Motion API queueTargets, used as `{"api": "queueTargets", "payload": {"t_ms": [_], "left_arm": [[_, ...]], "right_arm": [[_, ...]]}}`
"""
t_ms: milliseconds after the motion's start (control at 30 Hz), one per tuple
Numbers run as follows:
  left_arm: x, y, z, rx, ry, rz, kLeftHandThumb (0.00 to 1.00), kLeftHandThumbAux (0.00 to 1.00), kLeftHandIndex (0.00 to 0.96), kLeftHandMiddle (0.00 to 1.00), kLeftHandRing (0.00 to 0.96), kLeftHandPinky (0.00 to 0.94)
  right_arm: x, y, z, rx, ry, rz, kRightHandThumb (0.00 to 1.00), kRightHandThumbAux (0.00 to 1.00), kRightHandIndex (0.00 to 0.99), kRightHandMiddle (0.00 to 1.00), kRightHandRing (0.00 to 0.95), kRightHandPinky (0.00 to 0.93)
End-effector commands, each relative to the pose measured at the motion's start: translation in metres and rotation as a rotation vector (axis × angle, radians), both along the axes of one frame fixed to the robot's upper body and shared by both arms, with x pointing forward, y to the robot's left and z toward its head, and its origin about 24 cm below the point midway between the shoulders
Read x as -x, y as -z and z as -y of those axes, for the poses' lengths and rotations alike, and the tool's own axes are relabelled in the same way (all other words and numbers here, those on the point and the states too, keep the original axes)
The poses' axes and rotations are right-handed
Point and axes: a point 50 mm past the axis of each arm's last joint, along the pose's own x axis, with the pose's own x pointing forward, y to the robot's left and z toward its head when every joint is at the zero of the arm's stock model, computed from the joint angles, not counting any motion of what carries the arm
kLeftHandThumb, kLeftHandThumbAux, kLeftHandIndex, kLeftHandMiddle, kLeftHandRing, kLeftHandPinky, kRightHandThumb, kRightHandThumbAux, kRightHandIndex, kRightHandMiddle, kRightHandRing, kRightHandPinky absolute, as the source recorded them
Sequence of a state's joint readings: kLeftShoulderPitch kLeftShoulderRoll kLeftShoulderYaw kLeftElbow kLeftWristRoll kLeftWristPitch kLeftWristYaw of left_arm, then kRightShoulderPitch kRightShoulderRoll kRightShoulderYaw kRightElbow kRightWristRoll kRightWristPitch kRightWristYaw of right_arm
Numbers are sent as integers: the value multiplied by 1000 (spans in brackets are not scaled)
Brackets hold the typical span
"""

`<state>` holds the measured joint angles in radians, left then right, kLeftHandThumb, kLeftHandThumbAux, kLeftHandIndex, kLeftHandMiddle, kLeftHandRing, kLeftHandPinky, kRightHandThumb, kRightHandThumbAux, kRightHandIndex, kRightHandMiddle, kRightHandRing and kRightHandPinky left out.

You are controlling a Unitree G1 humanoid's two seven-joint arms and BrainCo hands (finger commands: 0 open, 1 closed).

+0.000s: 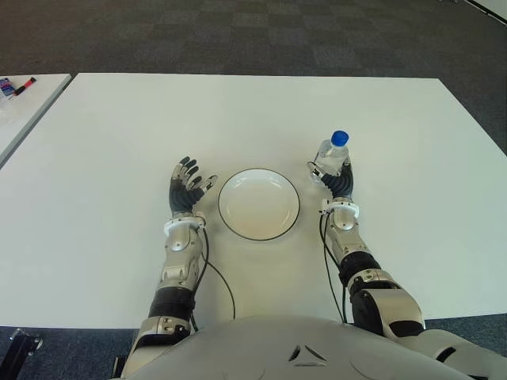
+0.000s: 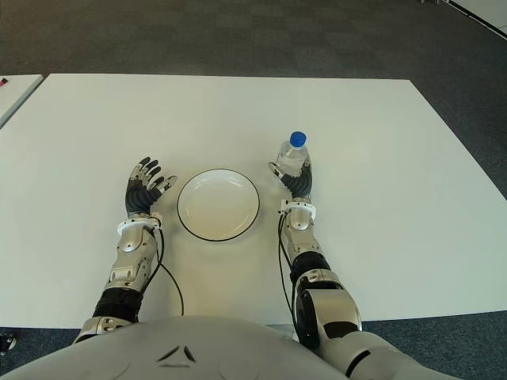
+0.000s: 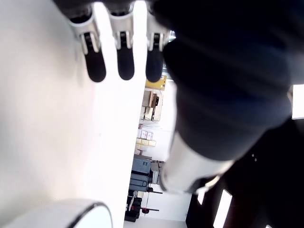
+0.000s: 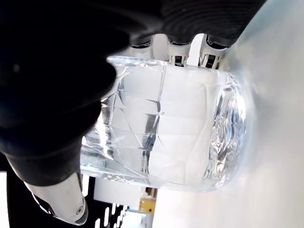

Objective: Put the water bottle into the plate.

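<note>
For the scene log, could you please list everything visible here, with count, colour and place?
water bottle: one, clear with blue cap, upright on the table, right of the plate, in the open right hand
plate: one, white with dark rim, on the table between the two hands
table: one, white, before the robot
second table: one, white, far left, with small items on it, too small to tell
floor: dark carpet, beyond the table
left hand: open, left of the plate
right hand: open around the water bottle
</note>
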<state>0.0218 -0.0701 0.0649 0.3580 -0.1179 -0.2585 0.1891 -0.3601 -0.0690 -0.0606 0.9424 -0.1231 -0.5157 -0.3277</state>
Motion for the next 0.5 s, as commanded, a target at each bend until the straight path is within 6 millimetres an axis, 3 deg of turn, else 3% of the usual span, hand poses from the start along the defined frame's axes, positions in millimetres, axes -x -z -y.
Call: {"api": "queueTargets", "payload": {"t_ms": [33,500], "left_arm": [[5,6,8,45,2,-30,61,998,159,189,177,205],[6,4,8,45,-1,-26,65,998,165,194,176,202]], "right_arm": [[-7,-3,-2,23,-7,-12,0,776,63,41,39,74],[-11,-5,-6,14,14,-7,0,837,76,55,54,93]]}}
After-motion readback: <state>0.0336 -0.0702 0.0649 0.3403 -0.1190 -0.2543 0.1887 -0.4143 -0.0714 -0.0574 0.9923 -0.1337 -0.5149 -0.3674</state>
